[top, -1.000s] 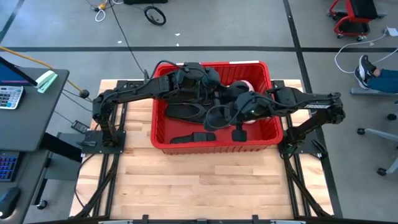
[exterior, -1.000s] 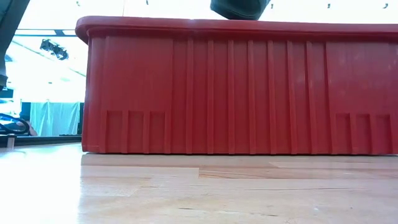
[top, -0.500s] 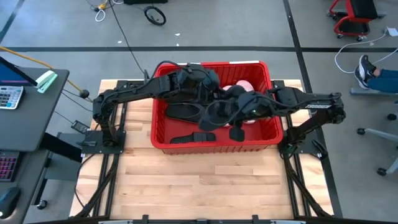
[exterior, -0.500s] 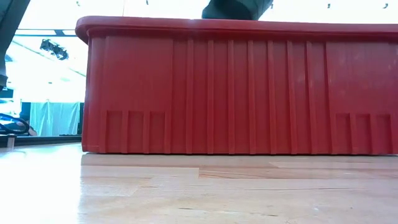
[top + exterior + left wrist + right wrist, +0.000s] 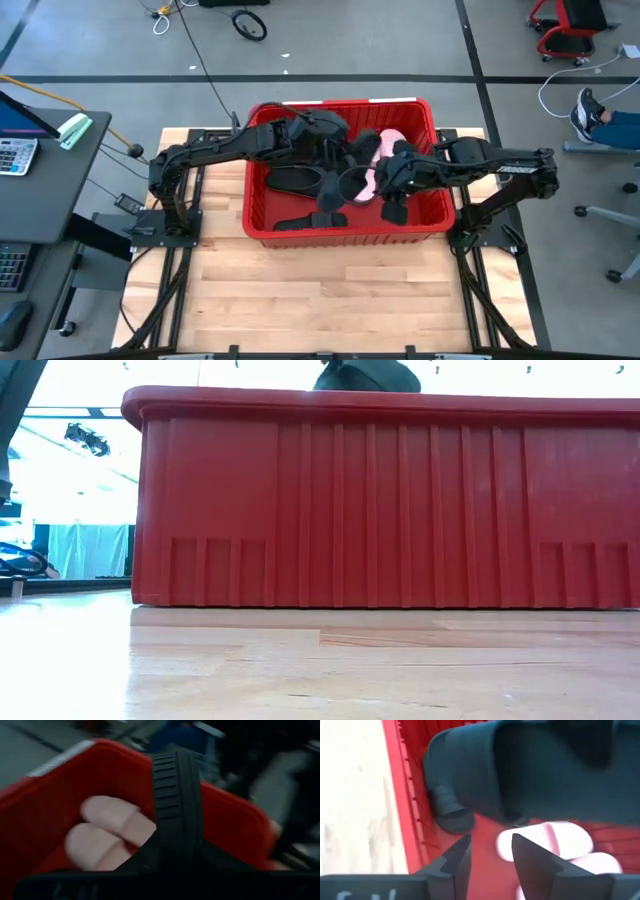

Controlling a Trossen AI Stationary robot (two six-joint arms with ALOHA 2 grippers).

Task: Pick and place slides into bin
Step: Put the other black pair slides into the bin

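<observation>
the left hand pinches a soft, light black ribbed-strap slide over the bright red ribbed plastic bin; the strap is the best hold. the right hand stands parted, empty.

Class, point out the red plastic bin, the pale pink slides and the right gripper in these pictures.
Red plastic ribbed bin [image 5: 400,510]: low view, front wall.
Pale pink slides [image 5: 107,832]: left wrist view, soles.
Right gripper [image 5: 487,857]: right wrist view, gap between open fingertips.

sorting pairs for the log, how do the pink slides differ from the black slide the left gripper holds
The pink slides are pale and smooth; the black slide is dark with a ribbed surface. The pink slides lie on the floor of the red bin; the black slide is held above it, in the left gripper.
</observation>
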